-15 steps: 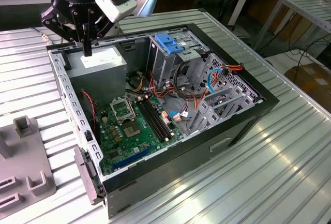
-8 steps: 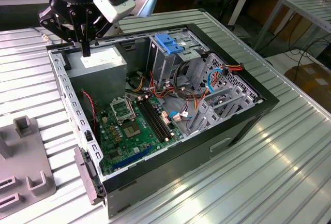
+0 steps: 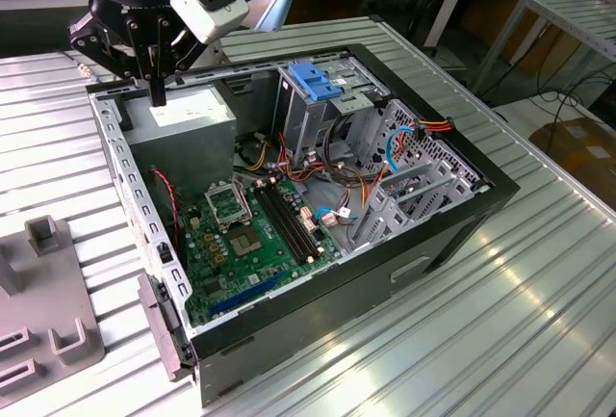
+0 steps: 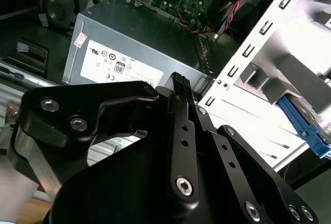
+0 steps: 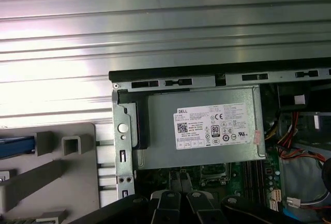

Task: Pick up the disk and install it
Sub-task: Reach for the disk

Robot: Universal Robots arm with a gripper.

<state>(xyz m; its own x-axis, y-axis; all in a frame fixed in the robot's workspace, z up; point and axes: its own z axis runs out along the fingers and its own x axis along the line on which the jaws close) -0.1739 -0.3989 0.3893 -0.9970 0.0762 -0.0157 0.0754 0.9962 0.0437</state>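
My gripper (image 3: 157, 92) hangs above the back corner of the open computer case (image 3: 452, 224), over the grey power supply box (image 3: 188, 118). Its black fingers are shut with nothing between them; in the second wrist view the gripper (image 4: 179, 82) points toward the same power supply box (image 4: 139, 48). Of the disk I see just a blue bracket edge (image 4: 304, 124) beside the case's outer wall, and a blue strip (image 5: 15, 146) lying on the grey fixture (image 5: 57, 182). The gripper is well apart from the disk.
Inside the case lie a green motherboard (image 3: 255, 234), cable bundles and a metal drive cage with a blue latch (image 3: 316, 80) on top. The grey fixture (image 3: 43, 292) sits on the ribbed metal table (image 3: 539, 301) at the exterior view's left. Benches stand behind.
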